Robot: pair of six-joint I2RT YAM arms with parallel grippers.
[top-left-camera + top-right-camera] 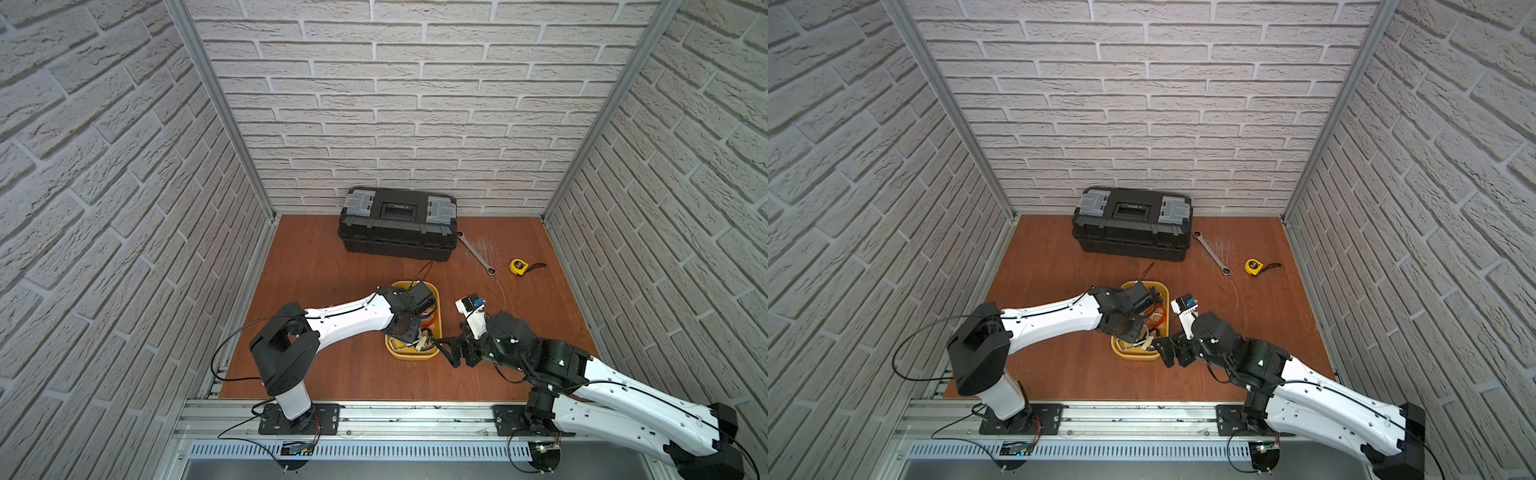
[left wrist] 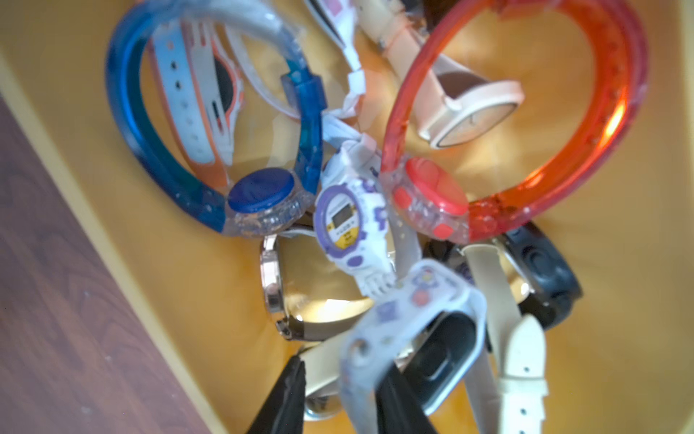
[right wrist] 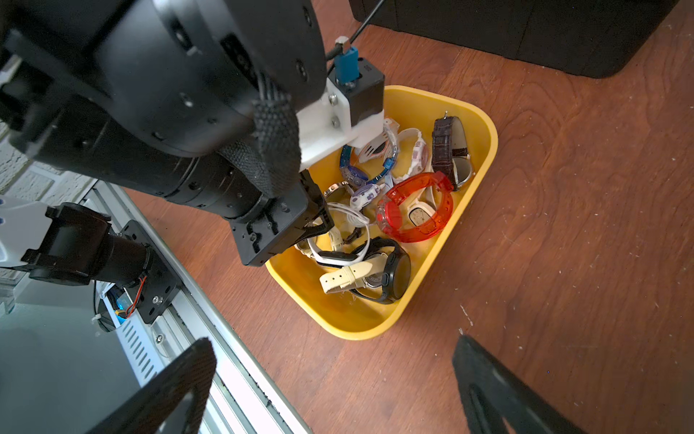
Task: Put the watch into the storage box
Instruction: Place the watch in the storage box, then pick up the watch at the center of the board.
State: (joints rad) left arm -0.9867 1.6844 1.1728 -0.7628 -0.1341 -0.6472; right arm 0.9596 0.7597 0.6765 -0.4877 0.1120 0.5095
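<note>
The storage box (image 1: 411, 355) (image 1: 1133, 355) is a shallow yellow tray in mid-table, and several watches lie heaped in it. My left gripper (image 2: 341, 370) hangs just over the heap, open. Between its black fingers, against one of them, is a blurred white watch (image 2: 409, 319) with purple flower prints and a dark oblong face. The right wrist view shows that gripper (image 3: 321, 225) low inside the box (image 3: 375, 319), over a white-banded watch (image 3: 336, 258). My right gripper (image 1: 459, 353) (image 3: 334, 344) stands wide open and empty above the wood, beside the box's near end.
Blue (image 2: 210, 150), red (image 2: 525, 150) and purple-white (image 2: 345, 221) watches crowd the box floor (image 2: 157, 210). A black toolbox (image 1: 399, 224) stands at the back wall. A wrench (image 1: 476, 253) and a yellow tape measure (image 1: 518, 266) lie to its right. A metal rail (image 1: 374, 415) runs along the front edge.
</note>
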